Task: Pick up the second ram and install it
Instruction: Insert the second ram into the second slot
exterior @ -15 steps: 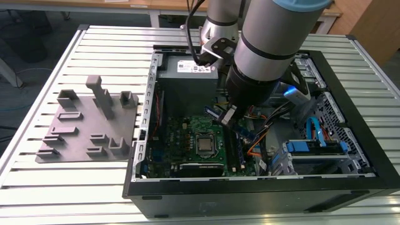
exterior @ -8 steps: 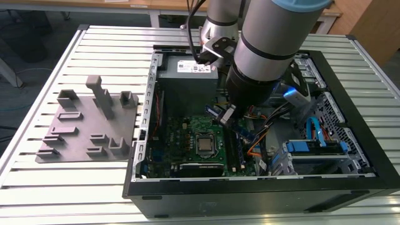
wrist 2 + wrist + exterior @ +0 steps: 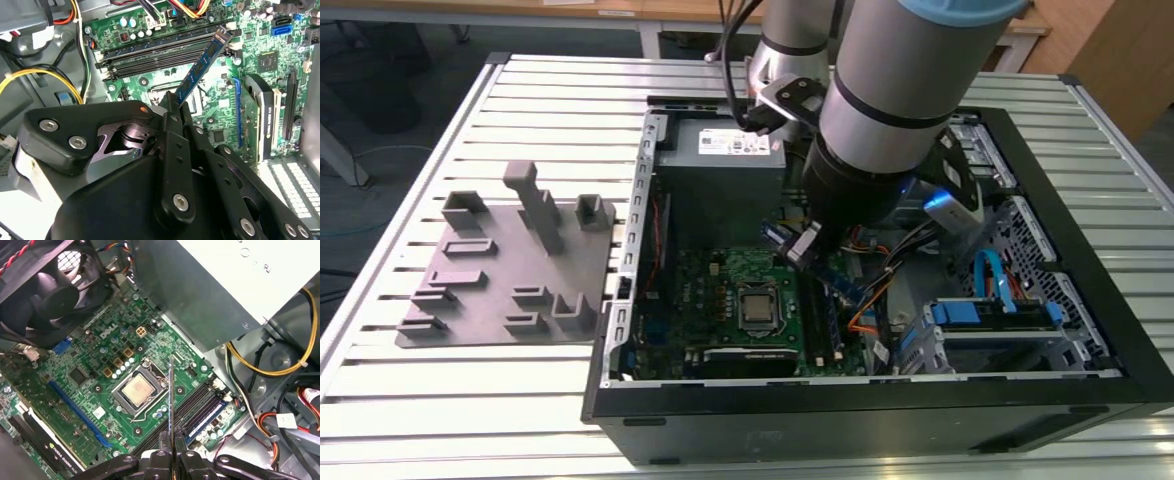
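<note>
As the black end effector (image 3: 171,439) pinches it, the second ram (image 3: 201,65) looks blade-thin.

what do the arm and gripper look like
The arm is a thick silver-grey tube with black joint bands, a pale blue cap and black cables alongside. The gripper is matte black, built of jointed links fastened with silver screws.

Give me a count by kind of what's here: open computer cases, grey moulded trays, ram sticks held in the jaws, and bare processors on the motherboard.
Open computer case: 1
Grey moulded tray: 1
Ram stick held in the jaws: 1
Bare processor: 1
Total: 4
</note>
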Action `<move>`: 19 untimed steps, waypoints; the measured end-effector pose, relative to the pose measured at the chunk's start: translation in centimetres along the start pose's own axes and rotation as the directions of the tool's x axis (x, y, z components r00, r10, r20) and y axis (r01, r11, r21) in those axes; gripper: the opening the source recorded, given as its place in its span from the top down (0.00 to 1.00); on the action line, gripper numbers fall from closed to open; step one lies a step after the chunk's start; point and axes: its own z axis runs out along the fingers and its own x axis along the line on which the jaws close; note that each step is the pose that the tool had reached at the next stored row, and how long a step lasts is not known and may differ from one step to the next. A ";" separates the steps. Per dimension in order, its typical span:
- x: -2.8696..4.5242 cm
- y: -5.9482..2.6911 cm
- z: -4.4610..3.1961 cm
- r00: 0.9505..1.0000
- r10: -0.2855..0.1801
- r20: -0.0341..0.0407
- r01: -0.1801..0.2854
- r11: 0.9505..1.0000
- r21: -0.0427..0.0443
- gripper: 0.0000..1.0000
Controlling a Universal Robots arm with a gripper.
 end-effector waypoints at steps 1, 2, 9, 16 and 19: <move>0.00 0.00 0.00 1.000 0.008 0.001 -0.008 1.000 0.000 0.89; 0.00 0.00 0.00 1.000 0.015 0.001 -0.015 1.000 0.000 0.89; 0.00 0.00 0.01 0.998 0.070 0.006 -0.070 0.998 0.002 0.89; 0.00 0.00 0.01 0.992 0.124 0.011 -0.124 0.992 0.003 0.89; 0.00 0.00 0.01 0.989 0.146 0.013 -0.146 0.989 0.004 0.89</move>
